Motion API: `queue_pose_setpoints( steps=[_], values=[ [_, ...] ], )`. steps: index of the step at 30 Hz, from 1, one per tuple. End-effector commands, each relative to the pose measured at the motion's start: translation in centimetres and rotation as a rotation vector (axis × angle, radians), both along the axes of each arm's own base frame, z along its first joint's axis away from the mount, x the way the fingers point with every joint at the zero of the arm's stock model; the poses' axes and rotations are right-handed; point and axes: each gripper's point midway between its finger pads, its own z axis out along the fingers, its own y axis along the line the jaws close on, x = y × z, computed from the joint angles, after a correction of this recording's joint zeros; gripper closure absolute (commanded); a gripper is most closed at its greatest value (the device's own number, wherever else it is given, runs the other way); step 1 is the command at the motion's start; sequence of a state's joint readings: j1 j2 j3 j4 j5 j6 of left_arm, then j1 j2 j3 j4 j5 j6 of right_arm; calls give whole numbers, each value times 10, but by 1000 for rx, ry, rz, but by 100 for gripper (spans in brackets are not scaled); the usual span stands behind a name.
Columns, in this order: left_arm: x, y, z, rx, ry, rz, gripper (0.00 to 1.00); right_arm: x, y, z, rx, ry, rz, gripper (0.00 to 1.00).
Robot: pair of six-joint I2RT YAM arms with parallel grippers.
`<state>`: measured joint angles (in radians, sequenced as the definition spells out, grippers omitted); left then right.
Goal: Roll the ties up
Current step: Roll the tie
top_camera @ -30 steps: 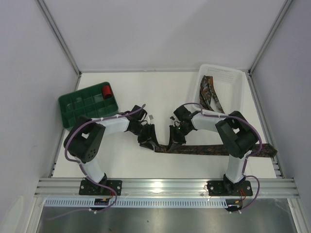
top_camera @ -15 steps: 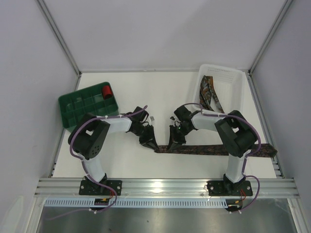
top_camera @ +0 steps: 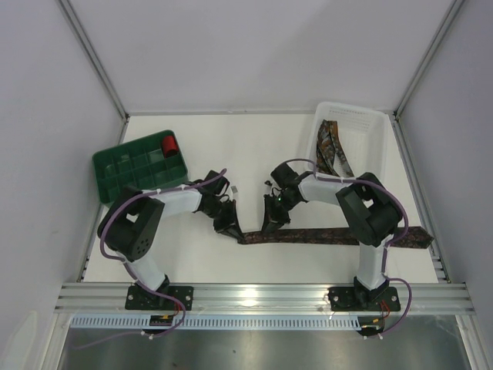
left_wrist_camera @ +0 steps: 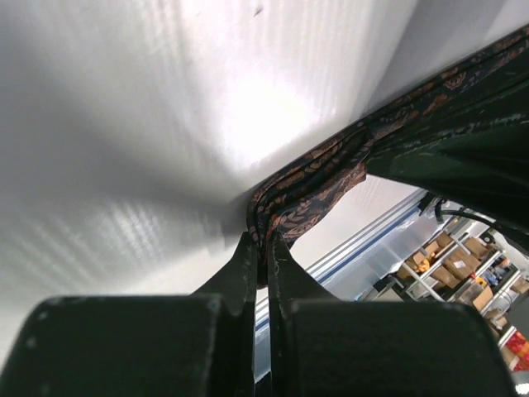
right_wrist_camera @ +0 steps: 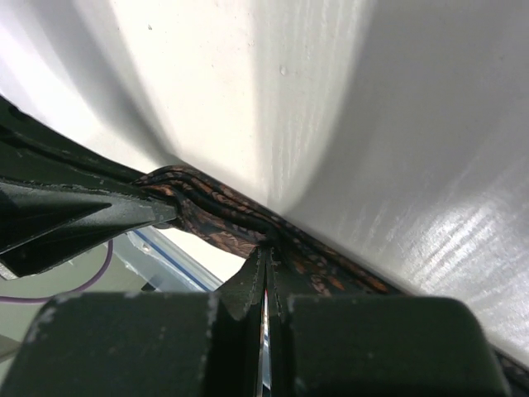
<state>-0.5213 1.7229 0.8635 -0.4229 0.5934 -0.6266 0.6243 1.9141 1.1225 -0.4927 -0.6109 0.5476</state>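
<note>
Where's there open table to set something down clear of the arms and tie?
The widest bare patch is the far middle of the table, between the green tray and the white bin. A narrower strip runs between the tie and the front rail. Centre is crowded: left gripper and right gripper pinch the tie.

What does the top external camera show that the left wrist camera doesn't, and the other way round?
Only the top external view shows the tie stretched full length across the table, a second tie in the white bin, and the green tray holding a red roll. Only the left wrist view shows, close up, the left fingers shut on the tie's bunched end, with shelves of boxes beyond. Both show the patterned tie and the white table.
</note>
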Motion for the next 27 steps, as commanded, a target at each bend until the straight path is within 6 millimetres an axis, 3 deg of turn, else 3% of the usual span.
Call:
queue_pose_setpoints(
  steps=[1, 14, 27],
  values=[
    [-5, 14, 7, 33, -28, -9, 99, 6, 3, -4, -28, -34, 16, 98],
    [8, 17, 26, 73, -78, -36, 100, -6, 17, -7, -23, -19, 35, 98],
    [10, 18, 29, 91, -88, -59, 100, -2, 20, 31, -20, -105, 35, 98]
  ],
)
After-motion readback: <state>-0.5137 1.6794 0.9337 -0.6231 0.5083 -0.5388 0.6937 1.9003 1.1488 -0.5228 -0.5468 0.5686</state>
